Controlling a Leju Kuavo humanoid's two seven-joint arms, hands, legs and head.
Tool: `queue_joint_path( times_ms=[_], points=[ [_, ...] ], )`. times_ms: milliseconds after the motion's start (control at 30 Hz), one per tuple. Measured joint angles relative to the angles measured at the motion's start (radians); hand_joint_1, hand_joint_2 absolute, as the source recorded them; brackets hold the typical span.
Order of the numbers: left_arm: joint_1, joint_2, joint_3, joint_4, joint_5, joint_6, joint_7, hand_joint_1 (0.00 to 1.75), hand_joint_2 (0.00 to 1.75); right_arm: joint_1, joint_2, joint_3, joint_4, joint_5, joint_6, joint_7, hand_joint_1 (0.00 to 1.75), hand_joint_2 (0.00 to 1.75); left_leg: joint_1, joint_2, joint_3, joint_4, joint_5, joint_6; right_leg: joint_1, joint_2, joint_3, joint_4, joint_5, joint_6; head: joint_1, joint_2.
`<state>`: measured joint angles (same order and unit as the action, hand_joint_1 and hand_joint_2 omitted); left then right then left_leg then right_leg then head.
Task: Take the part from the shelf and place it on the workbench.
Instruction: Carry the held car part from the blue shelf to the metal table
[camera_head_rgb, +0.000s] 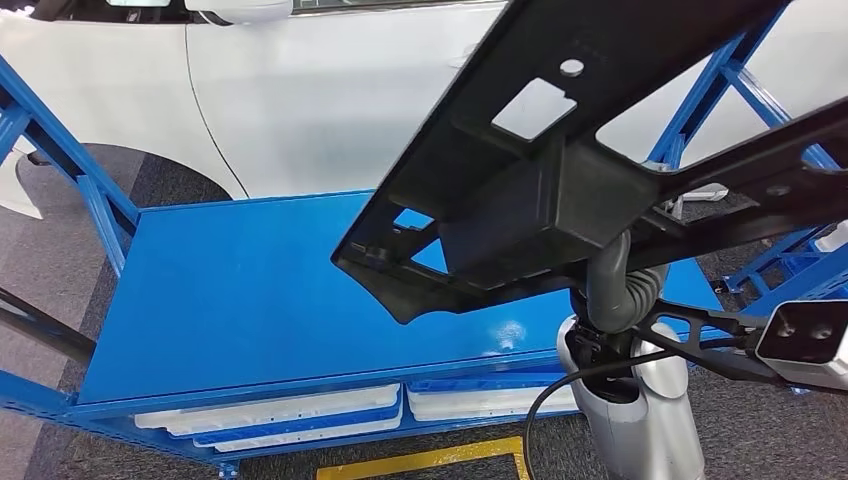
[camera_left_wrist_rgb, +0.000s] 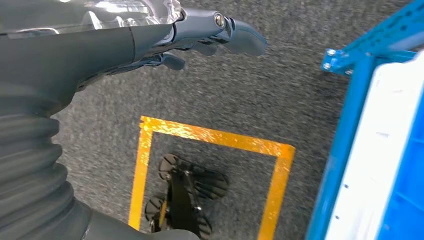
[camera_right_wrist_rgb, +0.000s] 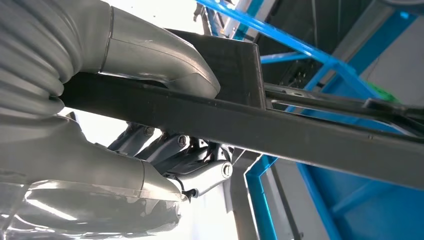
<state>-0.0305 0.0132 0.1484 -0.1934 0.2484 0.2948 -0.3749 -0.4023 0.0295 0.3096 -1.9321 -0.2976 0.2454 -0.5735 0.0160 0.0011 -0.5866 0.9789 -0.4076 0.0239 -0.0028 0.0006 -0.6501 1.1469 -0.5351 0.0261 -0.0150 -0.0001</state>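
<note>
A large black plastic part (camera_head_rgb: 560, 160), a long frame with cut-outs and a boxy middle, hangs tilted above the right half of the blue workbench top (camera_head_rgb: 250, 290). My right hand (camera_head_rgb: 622, 292) grips it from underneath. In the right wrist view the thumb (camera_right_wrist_rgb: 165, 65) lies on one side of a black bar (camera_right_wrist_rgb: 280, 130) of the part and the fingers (camera_right_wrist_rgb: 200, 170) curl round the other side. My left hand (camera_left_wrist_rgb: 200, 35) hangs over the grey floor with its fingers apart and nothing in it.
A white car (camera_head_rgb: 330, 90) stands right behind the workbench. Blue frame posts rise at the left (camera_head_rgb: 70, 170) and right (camera_head_rgb: 700, 100). White trays (camera_head_rgb: 290, 415) lie on the lower shelf. A yellow floor marking (camera_head_rgb: 420, 462) lies in front of the bench.
</note>
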Motion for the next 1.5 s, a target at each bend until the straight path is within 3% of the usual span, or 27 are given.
queue_joint_path(
  times_ms=[67, 100, 133, 200, 267, 400, 433, 500, 567, 600, 633, 733, 767, 800, 867, 933, 967, 1033, 1067, 1100, 1133, 1167, 1233, 1300, 1400, 1433, 1500],
  points=[
    [0.002, 0.0, 0.0, 0.0, -0.006, 0.008, 0.011, 0.0, 1.75, 0.003, -0.021, -0.001, 0.001, -0.009, 0.01, -0.012, 1.75, 1.75, 0.0, 0.0, -0.008, 0.005, 0.003, 0.0, -0.008, 0.0, -0.05, 0.125, -0.055, 0.008, 0.0, 0.0],
    [0.002, -0.001, 0.0, 0.0, -0.009, 0.01, 0.014, 0.0, 1.75, 0.004, -0.03, -0.002, 0.002, -0.012, 0.014, -0.017, 1.75, 1.75, 0.001, 0.0, -0.013, 0.008, 0.004, -0.002, -0.012, 0.0, -0.053, 0.142, -0.056, 0.012, 0.0, 0.0],
    [0.003, -0.001, 0.0, 0.0, -0.011, 0.011, 0.016, 0.0, 1.75, 0.005, -0.037, -0.002, 0.003, -0.014, 0.017, -0.019, 1.75, 1.75, 0.002, 0.0, -0.018, 0.012, 0.006, -0.004, -0.016, 0.0, -0.035, 0.115, -0.037, 0.015, 0.0, 0.0],
    [0.003, -0.002, 0.0, 0.0, -0.015, 0.011, 0.018, 0.0, 1.75, 0.004, -0.047, -0.002, 0.003, -0.015, 0.021, -0.022, 1.75, 1.75, 0.005, -0.001, -0.027, 0.023, 0.007, -0.011, -0.024, -0.001, 0.046, -0.025, 0.018, 0.02, 0.001, 0.0],
    [0.002, -0.003, 0.0, 0.0, -0.016, 0.012, 0.019, 0.0, 1.75, 0.004, -0.053, -0.003, 0.003, -0.016, 0.022, -0.023, 1.75, 1.75, 0.003, -0.004, -0.035, 0.033, 0.01, -0.024, -0.023, 0.003, 0.095, -0.121, 0.049, 0.013, 0.001, 0.0],
    [0.004, -0.004, 0.0, 0.0, -0.019, 0.014, 0.022, 0.0, 1.75, 0.004, -0.057, -0.003, 0.004, -0.017, 0.022, -0.024, 1.75, 1.75, 0.005, -0.006, -0.045, 0.034, 0.015, -0.053, -0.017, 0.004, 0.083, -0.131, 0.072, -0.021, 0.001, 0.0],
    [0.004, -0.004, 0.0, 0.0, -0.021, 0.016, 0.022, 0.0, 1.75, 0.004, -0.057, -0.003, 0.004, -0.017, 0.022, -0.024, 1.75, 1.75, 0.006, -0.006, -0.055, 0.055, -0.006, -0.056, -0.018, 0.002, 0.077, -0.134, 0.081, -0.03, -0.001, 0.0],
    [0.003, -0.004, -0.001, 0.0, -0.025, 0.02, 0.022, 0.0, 1.75, 0.004, -0.057, -0.003, 0.004, -0.017, 0.023, -0.023, 1.75, 1.75, 0.008, -0.005, -0.094, 0.164, -0.093, -0.061, -0.017, -0.001, 0.059, -0.137, 0.098, -0.042, -0.004, 0.0],
    [0.003, -0.004, -0.001, 0.0, -0.032, 0.021, 0.022, 0.0, 1.75, 0.008, -0.057, -0.003, 0.005, -0.016, 0.023, -0.024, 1.75, 1.75, 0.007, -0.005, -0.13, 0.297, -0.172, -0.063, -0.011, -0.001, 0.037, -0.136, 0.114, -0.046, -0.005, 0.0],
    [0.003, -0.004, -0.002, 0.0, -0.037, 0.021, 0.021, 0.0, 1.75, 0.011, -0.057, -0.003, 0.005, -0.014, 0.022, -0.025, 1.75, 1.75, 0.007, -0.005, -0.127, 0.324, -0.186, -0.061, -0.008, -0.002, 0.026, -0.135, 0.122, -0.046, -0.005, 0.0],
    [0.003, -0.004, -0.002, 0.0, -0.042, 0.021, 0.021, 0.0, 1.75, 0.014, -0.058, -0.003, 0.005, -0.013, 0.022, -0.026, 1.75, 1.75, 0.006, -0.005, -0.102, 0.308, -0.182, -0.057, -0.005, -0.002, 0.016, -0.134, 0.129, -0.046, -0.005, 0.0],
    [-0.001, -0.001, -0.003, 0.0, -0.05, 0.021, 0.022, 0.0, 1.75, 0.02, -0.059, -0.002, 0.005, -0.008, 0.022, -0.034, 1.75, 1.75, -0.003, -0.004, 0.05, 0.098, -0.129, -0.036, 0.003, -0.001, -0.003, -0.133, 0.151, -0.042, -0.004, 0.0],
    [-0.003, 0.0, -0.004, 0.0, -0.051, 0.021, 0.022, 0.0, 1.75, 0.021, -0.06, -0.002, 0.005, -0.006, 0.023, -0.038, 1.75, 1.75, -0.007, -0.003, 0.082, 0.046, -0.119, -0.031, 0.003, -0.002, -0.005, -0.134, 0.158, -0.037, -0.005, 0.0],
    [-0.005, 0.001, -0.004, 0.0, -0.052, 0.021, 0.022, 0.0, 1.75, 0.023, -0.06, -0.002, 0.006, -0.004, 0.024, -0.042, 1.75, 1.75, -0.011, -0.003, 0.093, 0.022, -0.116, -0.026, 0.002, -0.003, -0.006, -0.134, 0.164, -0.031, -0.004, 0.0],
    [-0.006, 0.002, -0.004, 0.0, -0.054, 0.023, 0.023, 0.0, 1.75, 0.026, -0.062, 0.001, 0.007, -0.002, 0.026, -0.046, 1.75, 1.75, -0.015, -0.004, 0.086, 0.017, -0.102, -0.018, 0.0, -0.004, -0.008, -0.139, 0.178, -0.017, -0.004, 0.0],
    [-0.006, 0.002, -0.006, 0.0, -0.055, 0.023, 0.024, 0.0, 1.75, 0.029, -0.064, 0.006, 0.007, -0.001, 0.027, -0.049, 1.75, 1.75, -0.012, 0.001, 0.077, 0.009, -0.078, -0.007, -0.002, -0.003, -0.019, -0.124, 0.157, -0.008, -0.003, 0.0],
    [-0.006, 0.002, -0.006, 0.0, -0.054, 0.024, 0.025, 0.0, 1.75, 0.03, -0.065, 0.008, 0.008, 0.0, 0.027, -0.05, 1.75, 1.75, -0.009, 0.003, 0.067, 0.005, -0.064, -0.002, -0.004, -0.002, -0.033, -0.09, 0.12, -0.003, -0.001, 0.0],
    [-0.007, 0.002, -0.007, 0.0, -0.053, 0.026, 0.024, 0.0, 1.75, 0.033, -0.068, 0.012, 0.008, 0.001, 0.027, -0.052, 1.75, 1.75, -0.008, 0.006, 0.04, 0.006, -0.041, 0.004, -0.008, -0.001, -0.07, 0.032, 0.018, 0.004, 0.002, 0.0],
    [-0.007, 0.001, -0.007, 0.0, -0.052, 0.028, 0.024, 0.0, 1.75, 0.035, -0.068, 0.014, 0.008, 0.002, 0.027, -0.053, 1.75, 1.75, -0.009, 0.006, 0.024, 0.008, -0.032, 0.004, -0.01, -0.001, -0.084, 0.097, -0.017, 0.008, 0.003, 0.0],
    [-0.007, 0.001, -0.007, 0.0, -0.051, 0.029, 0.024, 0.0, 1.75, 0.037, -0.068, 0.017, 0.009, 0.004, 0.027, -0.054, 1.75, 1.75, -0.009, 0.007, 0.009, 0.011, -0.023, 0.003, -0.011, -0.001, -0.086, 0.138, -0.03, 0.011, 0.003, 0.0],
    [-0.006, 0.001, -0.007, 0.0, -0.051, 0.03, 0.024, 0.0, 1.75, 0.038, -0.068, 0.02, 0.01, 0.006, 0.026, -0.056, 1.75, 1.75, -0.008, 0.007, -0.006, 0.015, -0.014, 0.001, -0.012, -0.001, -0.07, 0.146, -0.023, 0.012, 0.003, 0.0],
    [-0.006, 0.001, -0.007, 0.0, -0.051, 0.031, 0.024, 0.0, 1.75, 0.039, -0.068, 0.024, 0.01, 0.008, 0.024, -0.057, 1.75, 1.75, -0.008, 0.007, -0.02, 0.02, -0.007, -0.001, -0.013, -0.001, -0.035, 0.116, -0.002, 0.013, 0.003, 0.0],
    [-0.006, 0.001, -0.007, 0.0, -0.051, 0.034, 0.024, 0.0, 1.75, 0.039, -0.068, 0.033, 0.011, 0.011, 0.022, -0.06, 1.75, 1.75, -0.009, 0.006, -0.044, 0.031, 0.005, -0.008, -0.013, -0.001, 0.071, -0.023, 0.025, 0.009, 0.003, 0.0],
    [-0.005, 0.001, -0.007, 0.0, -0.055, 0.039, 0.024, 0.0, 1.75, 0.044, -0.068, 0.041, 0.011, 0.013, 0.021, -0.063, 1.75, 1.75, -0.01, 0.005, -0.055, 0.038, 0.016, -0.019, -0.008, 0.0, 0.134, -0.119, 0.023, -0.004, 0.004, 0.0],
    [-0.002, 0.001, -0.008, 0.001, -0.057, 0.045, 0.024, 0.0, 1.75, 0.051, -0.066, 0.051, 0.011, 0.016, 0.021, -0.07, 1.75, 1.75, -0.009, 0.004, -0.06, 0.037, 0.031, -0.037, -0.005, -0.001, 0.129, -0.135, 0.035, -0.027, 0.007, 0.0],
    [0.0, 0.0, -0.008, 0.001, -0.057, 0.045, 0.024, 0.0, 1.75, 0.052, -0.065, 0.055, 0.011, 0.017, 0.021, -0.071, 1.75, 1.75, -0.008, 0.003, -0.067, 0.046, 0.017, -0.042, -0.007, -0.003, 0.121, -0.137, 0.045, -0.036, 0.007, 0.0],
    [0.002, -0.001, -0.008, 0.002, -0.057, 0.046, 0.024, 0.0, 1.75, 0.054, -0.063, 0.062, 0.011, 0.017, 0.021, -0.072, 1.75, 1.75, -0.005, 0.002, -0.093, 0.12, -0.065, -0.05, -0.009, -0.005, 0.098, -0.141, 0.067, -0.049, 0.006, 0.0]
  ],
)
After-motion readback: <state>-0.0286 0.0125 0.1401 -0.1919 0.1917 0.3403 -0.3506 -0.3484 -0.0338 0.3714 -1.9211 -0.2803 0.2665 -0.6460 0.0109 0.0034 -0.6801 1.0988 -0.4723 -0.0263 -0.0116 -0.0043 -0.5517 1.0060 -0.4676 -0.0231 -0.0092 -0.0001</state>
